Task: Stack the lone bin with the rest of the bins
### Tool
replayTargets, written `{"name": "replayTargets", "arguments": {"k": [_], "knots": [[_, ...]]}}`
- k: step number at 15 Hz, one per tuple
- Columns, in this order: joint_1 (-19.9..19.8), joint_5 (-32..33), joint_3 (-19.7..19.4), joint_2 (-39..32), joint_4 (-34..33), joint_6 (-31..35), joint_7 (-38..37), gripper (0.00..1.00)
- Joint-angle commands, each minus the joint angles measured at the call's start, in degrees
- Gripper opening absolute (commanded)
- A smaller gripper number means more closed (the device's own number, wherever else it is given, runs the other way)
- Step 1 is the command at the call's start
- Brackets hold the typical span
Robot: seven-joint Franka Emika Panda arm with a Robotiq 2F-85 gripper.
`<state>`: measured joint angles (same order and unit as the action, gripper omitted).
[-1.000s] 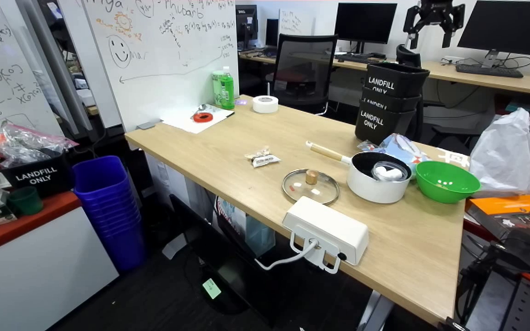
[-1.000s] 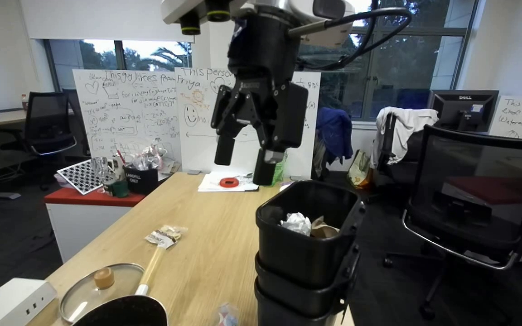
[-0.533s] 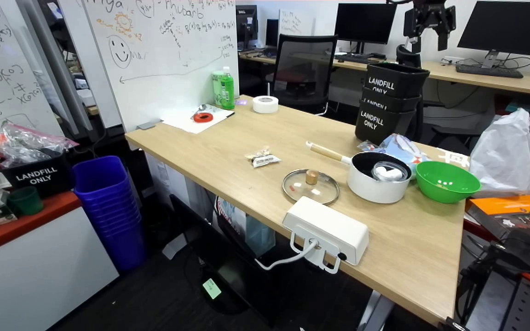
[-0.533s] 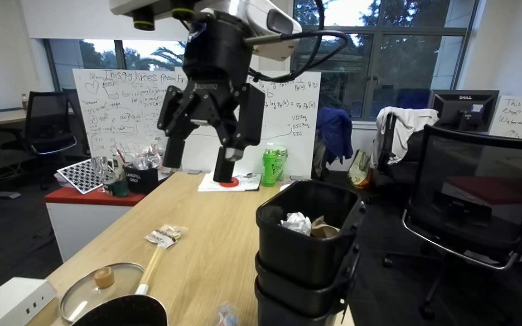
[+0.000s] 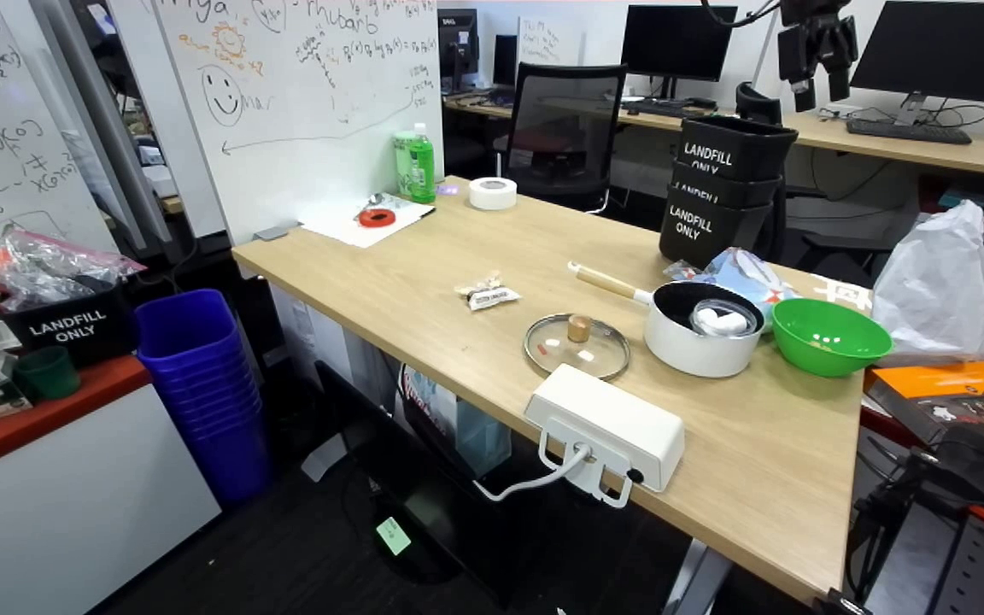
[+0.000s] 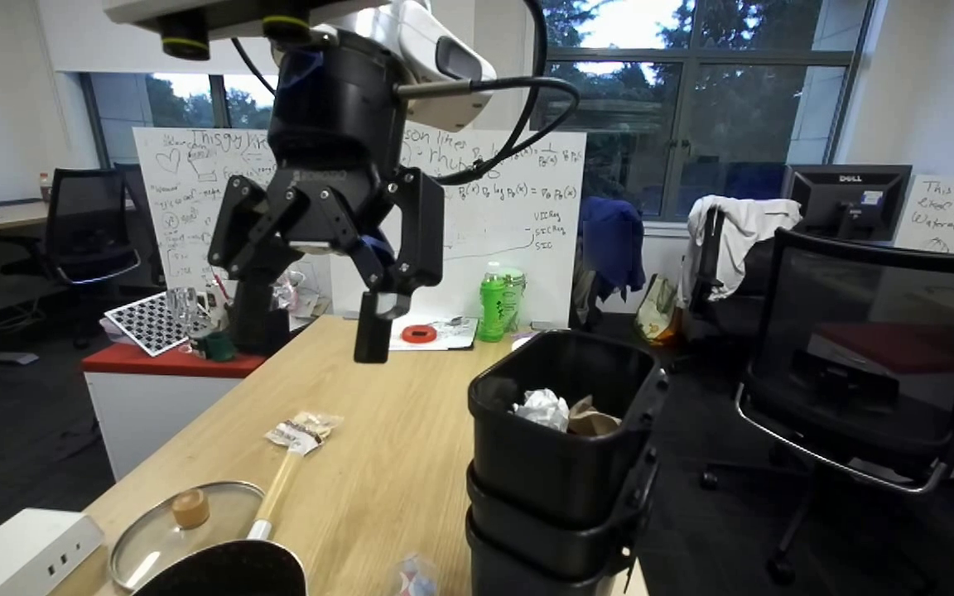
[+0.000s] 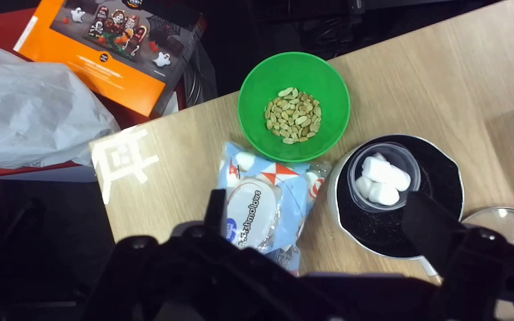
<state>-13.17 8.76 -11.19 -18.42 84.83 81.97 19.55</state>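
Observation:
Black bins with white "LANDFILL ONLY" lettering stand nested in a stack of three [image 5: 701,235] near the table's edge, also in an exterior view [image 6: 527,530]. The top bin [image 6: 543,468] sits upright with crumpled paper inside. It shows too in an exterior view [image 5: 748,154]. No lone bin stands apart on the table; whether the top bin is it I cannot tell. My gripper [image 6: 312,335] is open and empty in the air, beside and above the stack, not touching it. In the wrist view the open jaws [image 7: 315,209] are above a marshmallow bag and pot.
The table holds a white pot [image 5: 701,350] with its handle sticking out, a glass lid [image 5: 577,346], a green bowl [image 7: 293,107] of peanuts, the marshmallow bag [image 7: 257,200] and a power box [image 5: 603,427]. Another "LANDFILL ONLY" bin [image 5: 69,329] with plastic bags stands on a red-topped cabinet.
My open gripper has moved left and away from the stack in an exterior view, and appears larger there. The bins and the things on the table have not moved.

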Motion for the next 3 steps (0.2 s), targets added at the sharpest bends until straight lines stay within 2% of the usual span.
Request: {"name": "replayTargets", "arguments": {"k": [1,3], "knots": [[-0.7,0.2,0.9,0.0,-0.2,-0.2,-0.1,1.00],[-0.7,0.2,0.9,0.1,-0.1,0.0,0.0,1.00]]}}
